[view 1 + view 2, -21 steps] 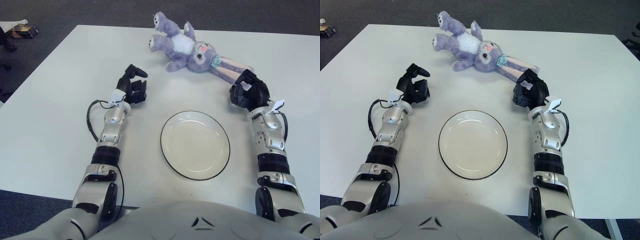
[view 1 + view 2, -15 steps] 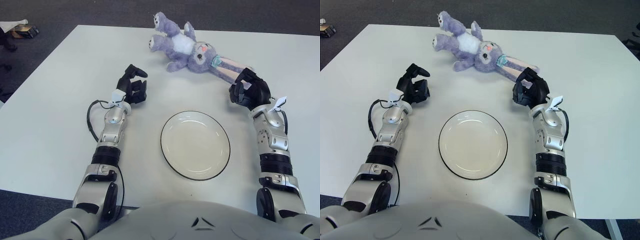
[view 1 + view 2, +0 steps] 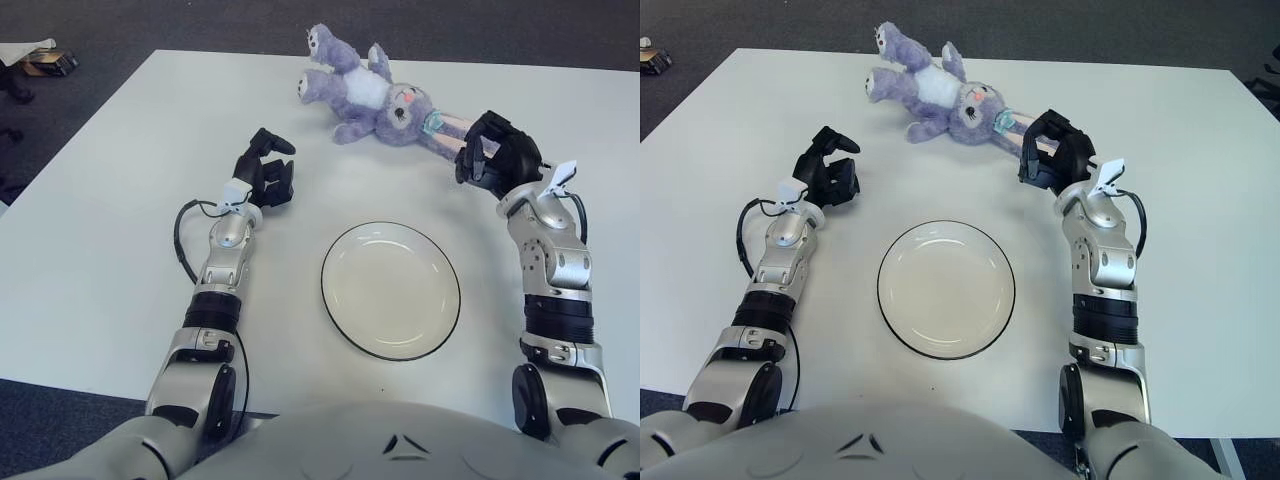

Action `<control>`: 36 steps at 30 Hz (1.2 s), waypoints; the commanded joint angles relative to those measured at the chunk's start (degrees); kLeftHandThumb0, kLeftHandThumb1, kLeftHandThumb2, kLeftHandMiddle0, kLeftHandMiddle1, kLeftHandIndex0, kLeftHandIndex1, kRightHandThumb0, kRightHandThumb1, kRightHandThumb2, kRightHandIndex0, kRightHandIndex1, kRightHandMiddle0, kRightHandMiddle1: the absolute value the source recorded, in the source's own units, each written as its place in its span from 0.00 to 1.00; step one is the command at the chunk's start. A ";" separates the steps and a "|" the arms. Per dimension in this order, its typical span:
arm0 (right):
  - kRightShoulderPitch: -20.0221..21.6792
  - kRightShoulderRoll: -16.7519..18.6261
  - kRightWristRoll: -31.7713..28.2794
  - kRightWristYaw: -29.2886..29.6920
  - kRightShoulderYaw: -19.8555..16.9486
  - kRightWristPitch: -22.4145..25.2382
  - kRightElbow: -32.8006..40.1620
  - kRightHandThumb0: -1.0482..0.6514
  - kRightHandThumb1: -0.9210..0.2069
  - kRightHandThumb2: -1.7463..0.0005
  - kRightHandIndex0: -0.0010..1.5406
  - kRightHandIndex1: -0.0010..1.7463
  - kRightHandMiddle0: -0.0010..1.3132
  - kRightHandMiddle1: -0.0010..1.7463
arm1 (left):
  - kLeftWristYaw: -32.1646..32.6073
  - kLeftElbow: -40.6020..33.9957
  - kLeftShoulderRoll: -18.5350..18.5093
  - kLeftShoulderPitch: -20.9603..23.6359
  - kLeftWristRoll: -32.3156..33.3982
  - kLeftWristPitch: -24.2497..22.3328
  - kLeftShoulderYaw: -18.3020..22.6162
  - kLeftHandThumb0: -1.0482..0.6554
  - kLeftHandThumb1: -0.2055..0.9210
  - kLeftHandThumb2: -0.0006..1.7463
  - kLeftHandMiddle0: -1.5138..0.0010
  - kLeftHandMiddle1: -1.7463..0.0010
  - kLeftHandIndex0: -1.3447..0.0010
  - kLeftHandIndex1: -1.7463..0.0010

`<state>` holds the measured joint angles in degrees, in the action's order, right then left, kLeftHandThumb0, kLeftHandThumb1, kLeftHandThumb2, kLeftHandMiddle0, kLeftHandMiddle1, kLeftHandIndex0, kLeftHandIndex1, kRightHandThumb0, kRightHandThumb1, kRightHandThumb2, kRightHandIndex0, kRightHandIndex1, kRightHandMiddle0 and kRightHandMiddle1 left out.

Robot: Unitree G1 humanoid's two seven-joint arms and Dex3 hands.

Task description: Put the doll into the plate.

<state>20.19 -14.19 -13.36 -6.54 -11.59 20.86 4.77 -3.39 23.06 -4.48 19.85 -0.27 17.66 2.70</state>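
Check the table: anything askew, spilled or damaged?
Nothing stands out. The doll lies flat beyond the plate, which is upright and holds nothing. The right hand is over the doll's long ears; whether it grips them cannot be told. The left hand shows left of the plate, fingers curled.

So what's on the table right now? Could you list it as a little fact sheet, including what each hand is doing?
doll: purple plush rabbit lying at the far side of the table, long ears pointing toward the robot's right
plate: white with a dark rim, nothing in it, between the two arms
right hand: over the rabbit's ears, fingers curled; grip not confirmed
left hand: idle, left of the plate
task status: doll not yet in plate
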 commanded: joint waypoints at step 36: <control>16.38 -9.73 12.81 -4.82 5.80 -13.80 -17.22 0.58 0.42 0.35 0.41 0.95 0.23 1.00 | 0.50 1.42 0.59 -1.89 -0.25 -0.56 -0.27 0.38 0.73 0.54 0.32 0.00 0.72 0.00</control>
<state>35.29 -23.01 -2.07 -10.95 -6.47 10.29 -10.57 -3.39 23.18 -4.37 19.82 -0.44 16.93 2.50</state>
